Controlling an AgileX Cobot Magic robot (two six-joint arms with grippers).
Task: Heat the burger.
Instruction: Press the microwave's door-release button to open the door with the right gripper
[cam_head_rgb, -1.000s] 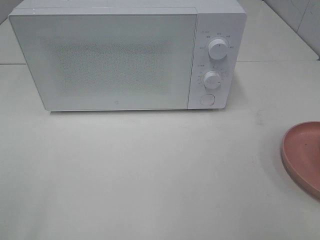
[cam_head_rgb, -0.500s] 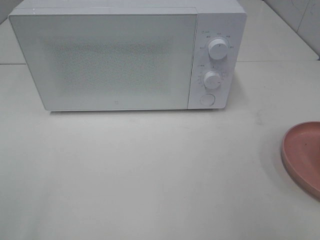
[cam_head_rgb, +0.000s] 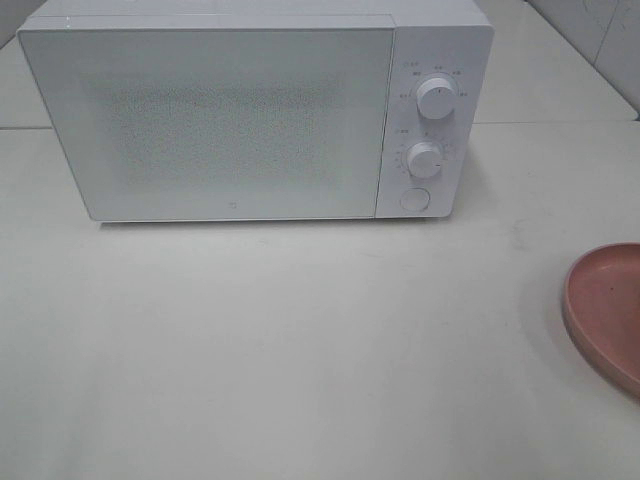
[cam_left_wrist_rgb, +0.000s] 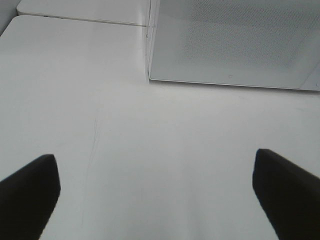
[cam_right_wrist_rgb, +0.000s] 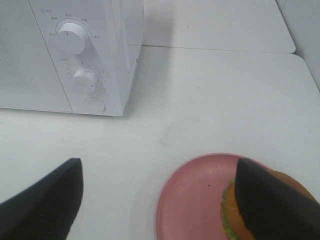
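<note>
Hanging above the counter (cam_left_wrist_rgb: 150, 130), the left tool (cam_left_wrist_rgb: 155, 167) has its fingers spread wide and grips nothing. The shut door of the white microwave (cam_left_wrist_rgb: 230, 45) lies ahead of it. The right tool (cam_right_wrist_rgb: 157, 165) is likewise spread wide and grips nothing. One of its fingers (cam_right_wrist_rgb: 270, 200) hides part of the burger (cam_right_wrist_rgb: 231, 210), which sits on the pink plate (cam_right_wrist_rgb: 190, 200); finger and bun do not touch. The plate rests on the counter, off the microwave's control-panel side and well apart from it. The panel carries an upper dial (cam_head_rgb: 437, 97), a lower dial (cam_head_rgb: 425, 159) and a round button (cam_head_rgb: 414, 199).
</note>
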